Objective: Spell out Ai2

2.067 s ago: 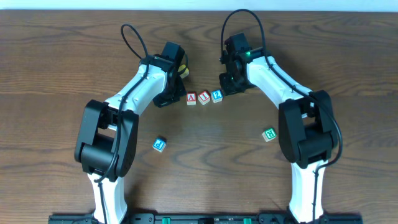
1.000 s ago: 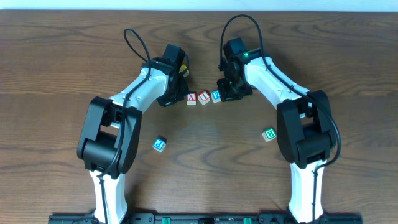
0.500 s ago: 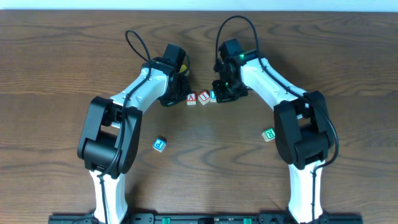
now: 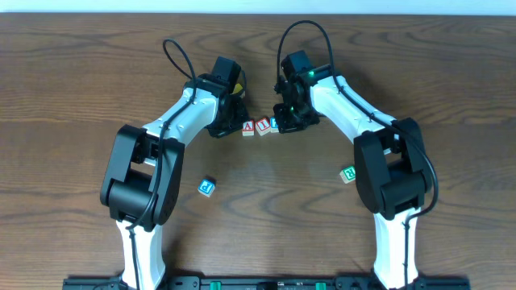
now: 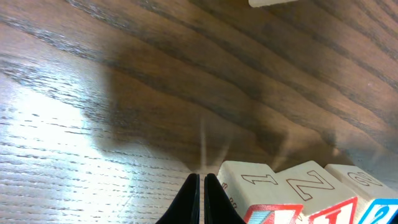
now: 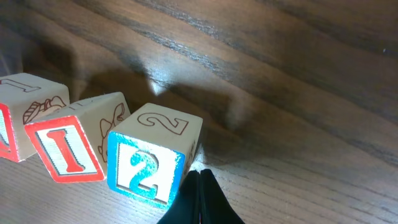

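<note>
**Item 1. Row of three letter blocks.**
- Block A (image 4: 248,126), red letter, lies just ahead of the left gripper (image 4: 235,125), at that end of the row.
- Block I (image 4: 263,126), red letter, sits between the two grippers. It is turned slightly off the line of its neighbours.
- Block 2 (image 4: 275,123), blue numeral, lies just ahead of the right gripper (image 4: 283,122), whose body partly covers it from overhead.
- The blocks are packed closely and read A, I, 2 across the table (image 4: 81,80).

**Item 2. Left gripper (image 5: 200,186).**
- The fingers are pressed together with nothing between them.
- The tips are low over the wood, just beside the outer corner of block A (image 5: 249,183).
- I cannot tell whether they touch it.

**Item 3. Right gripper (image 6: 200,185).**
- The fingers are closed tight on nothing.
- The tips are at the near lower corner of block 2 (image 6: 149,163).
- Contact is not discernible.
- Beyond block 2, away from the fingers, lie block I (image 6: 68,148) and then block A (image 6: 22,115).

**Item 4. Loose blocks.**
- A blue P block (image 4: 207,187) lies well back from the left gripper, near that arm's elbow.
- A green block (image 4: 348,173) lies well back from the right gripper, beside that arm.
</note>
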Motion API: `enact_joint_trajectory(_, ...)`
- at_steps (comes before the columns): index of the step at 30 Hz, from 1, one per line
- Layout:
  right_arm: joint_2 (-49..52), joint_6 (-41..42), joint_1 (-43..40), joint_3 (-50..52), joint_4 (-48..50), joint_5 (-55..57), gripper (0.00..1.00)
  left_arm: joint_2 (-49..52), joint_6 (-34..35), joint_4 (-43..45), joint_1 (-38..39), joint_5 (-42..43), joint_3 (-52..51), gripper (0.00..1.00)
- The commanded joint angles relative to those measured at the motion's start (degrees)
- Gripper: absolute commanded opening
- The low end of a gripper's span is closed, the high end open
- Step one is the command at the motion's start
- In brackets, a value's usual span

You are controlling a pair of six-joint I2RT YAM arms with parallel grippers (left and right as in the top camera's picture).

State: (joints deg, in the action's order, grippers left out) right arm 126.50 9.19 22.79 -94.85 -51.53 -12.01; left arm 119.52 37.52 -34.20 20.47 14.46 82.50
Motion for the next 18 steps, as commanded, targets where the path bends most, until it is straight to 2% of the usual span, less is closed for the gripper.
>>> enact_joint_trajectory(1,0.3,0.0,0.5,0.0,0.1,-0.3,0.02,1.1,-0.3,0.0,0.2,0.7,-0.4,0.06)
enact_joint_trajectory(18,0.3,-0.1,0.6,0.0,0.1,-0.5,0.02,1.1,-0.2,0.2,0.2,2.2,-0.4,0.06)
